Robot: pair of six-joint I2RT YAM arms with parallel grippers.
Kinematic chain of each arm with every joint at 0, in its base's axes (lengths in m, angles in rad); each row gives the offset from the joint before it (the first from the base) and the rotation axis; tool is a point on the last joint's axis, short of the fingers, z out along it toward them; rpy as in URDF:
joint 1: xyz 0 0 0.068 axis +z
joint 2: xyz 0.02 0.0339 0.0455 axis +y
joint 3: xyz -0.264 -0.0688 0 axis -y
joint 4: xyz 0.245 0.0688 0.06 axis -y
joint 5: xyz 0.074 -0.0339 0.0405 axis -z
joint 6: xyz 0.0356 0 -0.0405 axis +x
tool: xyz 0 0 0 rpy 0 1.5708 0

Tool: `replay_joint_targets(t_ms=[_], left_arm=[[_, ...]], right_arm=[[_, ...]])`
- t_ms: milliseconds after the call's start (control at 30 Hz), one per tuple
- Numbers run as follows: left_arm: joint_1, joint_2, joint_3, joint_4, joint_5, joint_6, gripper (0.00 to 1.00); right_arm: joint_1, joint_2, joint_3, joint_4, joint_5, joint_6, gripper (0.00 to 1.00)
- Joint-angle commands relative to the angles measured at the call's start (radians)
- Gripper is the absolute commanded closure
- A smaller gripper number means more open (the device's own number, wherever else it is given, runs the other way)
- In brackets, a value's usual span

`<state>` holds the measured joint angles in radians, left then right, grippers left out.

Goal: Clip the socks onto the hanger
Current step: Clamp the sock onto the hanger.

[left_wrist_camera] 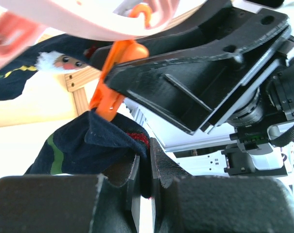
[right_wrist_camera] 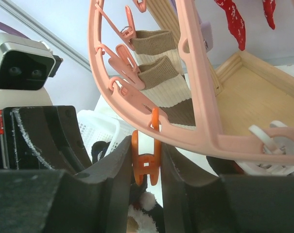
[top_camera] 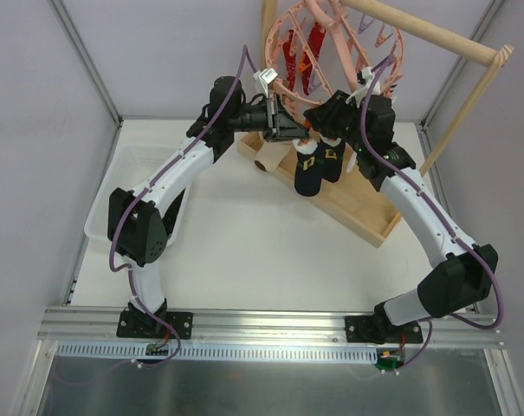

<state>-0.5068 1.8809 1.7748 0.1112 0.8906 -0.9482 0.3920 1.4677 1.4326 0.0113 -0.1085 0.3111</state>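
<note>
Pinching hard, the right tool (right_wrist_camera: 147, 162) is clamped on the orange clip (left_wrist_camera: 112, 85) just beneath the hanger (right_wrist_camera: 194, 73); the sock (left_wrist_camera: 83, 145) is held by its edge in the closed left tool (left_wrist_camera: 146, 177), the clip just above it.

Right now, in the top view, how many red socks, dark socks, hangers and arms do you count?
Red socks: 2
Dark socks: 2
Hanger: 1
Arms: 2
Total: 7
</note>
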Motion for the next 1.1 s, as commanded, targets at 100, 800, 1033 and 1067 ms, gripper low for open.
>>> replay_joint_targets(t_ms=[100, 800, 1033, 1067], left_arm=[[-0.018, -0.012, 0.051, 0.025, 0.056, 0.032, 1.00], [-0.018, -0.060, 0.046, -0.076, -0.053, 0.182, 1.00], [-0.018, -0.072, 0.019, -0.133, -0.145, 0.256, 1.00], [-0.018, -0.075, 0.014, -0.134, -0.153, 0.267, 1.00]], right_arm=[[0.004, 0.003, 0.043, 0.044, 0.026, 0.040, 0.99], [0.004, 0.017, 0.042, 0.035, -0.011, 0.029, 0.99], [0.002, 0.005, 0.038, 0.023, -0.013, 0.019, 0.99], [0.002, 0.003, 0.040, 0.021, -0.014, 0.019, 0.99]])
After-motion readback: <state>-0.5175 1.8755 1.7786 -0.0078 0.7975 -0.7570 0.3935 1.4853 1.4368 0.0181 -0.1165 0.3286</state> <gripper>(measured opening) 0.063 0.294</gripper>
